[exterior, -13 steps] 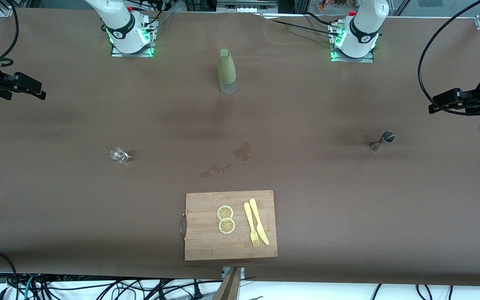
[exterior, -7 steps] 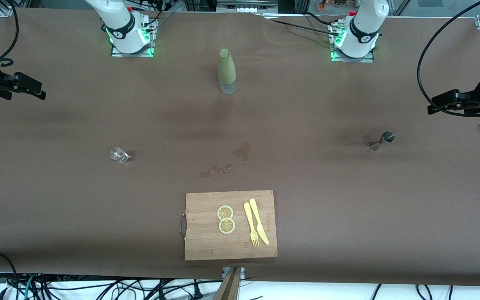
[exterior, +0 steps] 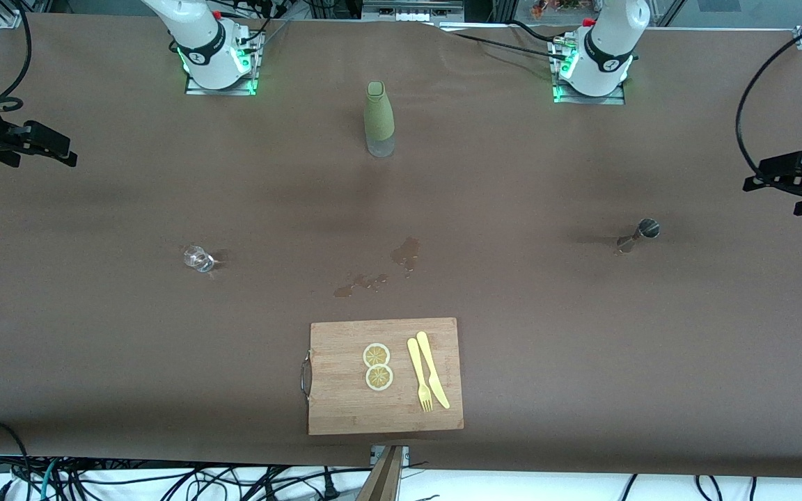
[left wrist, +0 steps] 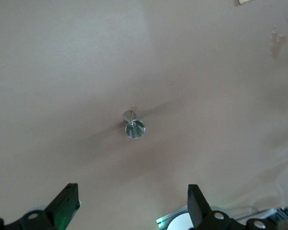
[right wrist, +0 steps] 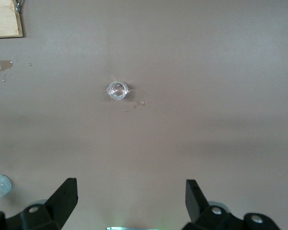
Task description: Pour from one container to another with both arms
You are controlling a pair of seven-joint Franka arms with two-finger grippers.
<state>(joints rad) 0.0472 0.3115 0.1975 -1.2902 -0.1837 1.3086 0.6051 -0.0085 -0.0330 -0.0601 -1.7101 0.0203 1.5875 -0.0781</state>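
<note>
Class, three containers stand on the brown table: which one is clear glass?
The small glass, toward the right arm's end of the table. The tall bottle wears a green sleeve, and the jigger is metal.

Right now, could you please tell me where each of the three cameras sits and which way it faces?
Front view: high across the table, facing both arm bases; shows the bottle, cutting board, and both claws out at the table's ends.
Left wrist view: on the left arm, looking down at the metal jigger; open left claw shows.
Right wrist view: on the right arm, looking down at the small glass; open right claw shows.
Shared: the front view also shows the jigger and glass.
</note>
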